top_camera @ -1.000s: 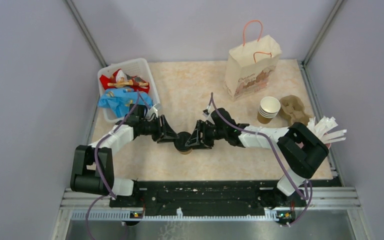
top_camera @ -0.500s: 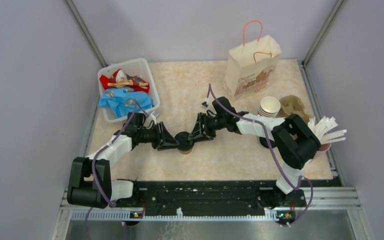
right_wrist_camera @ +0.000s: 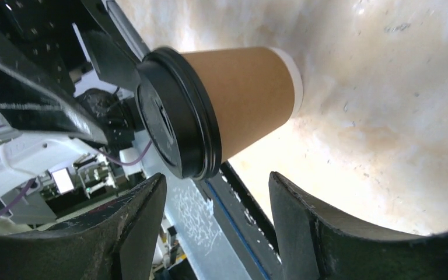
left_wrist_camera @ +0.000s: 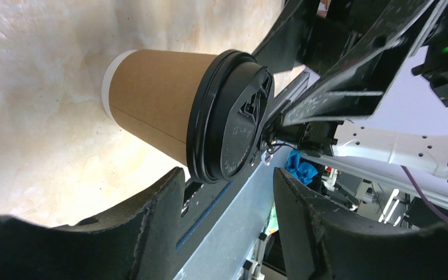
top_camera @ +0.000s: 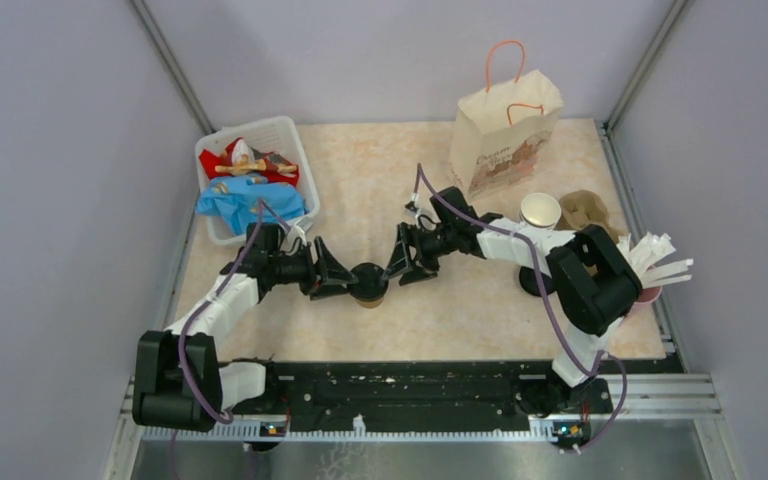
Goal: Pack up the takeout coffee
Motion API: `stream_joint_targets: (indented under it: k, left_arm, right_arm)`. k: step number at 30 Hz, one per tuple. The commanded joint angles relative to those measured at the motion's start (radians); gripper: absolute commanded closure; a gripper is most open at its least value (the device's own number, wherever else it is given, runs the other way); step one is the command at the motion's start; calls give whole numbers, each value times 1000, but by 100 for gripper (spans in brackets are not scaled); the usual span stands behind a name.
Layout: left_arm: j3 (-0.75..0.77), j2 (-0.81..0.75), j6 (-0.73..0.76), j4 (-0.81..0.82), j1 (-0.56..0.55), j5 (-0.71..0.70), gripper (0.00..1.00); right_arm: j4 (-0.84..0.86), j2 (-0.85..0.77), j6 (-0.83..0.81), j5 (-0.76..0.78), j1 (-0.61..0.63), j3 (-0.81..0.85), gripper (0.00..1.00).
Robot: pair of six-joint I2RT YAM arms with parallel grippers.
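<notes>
Lidded cup (top_camera: 368,284) stands upright mid-table; your left gripper (top_camera: 341,282) and right gripper (top_camera: 398,268) flank it, jaws of both spread, gripping nothing. Its lid (left_wrist_camera: 233,125) looks seated, so no hold is needed; paper bag (top_camera: 505,135) waits far right

Overhead view; opposing wrist close-ups sharing one lidded cup (left_wrist_camera: 151,105).

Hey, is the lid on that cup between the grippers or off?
On: the black lid sits over the rim of the brown cup in both wrist views.
</notes>
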Motion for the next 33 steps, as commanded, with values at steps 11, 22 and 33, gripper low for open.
stream_joint_targets:
  k: [11, 22, 33]
  left_arm:
    - [58, 70, 87, -30, 38, 43, 49]
    - [19, 85, 104, -42, 38, -11, 58]
    - [-21, 148, 95, -118, 37, -188, 65]
  right_arm:
    - [169, -9, 65, -106, -3, -34, 39]
    - [254, 57, 95, -112, -10, -66, 51]
    - [463, 135, 195, -109, -52, -218, 55]
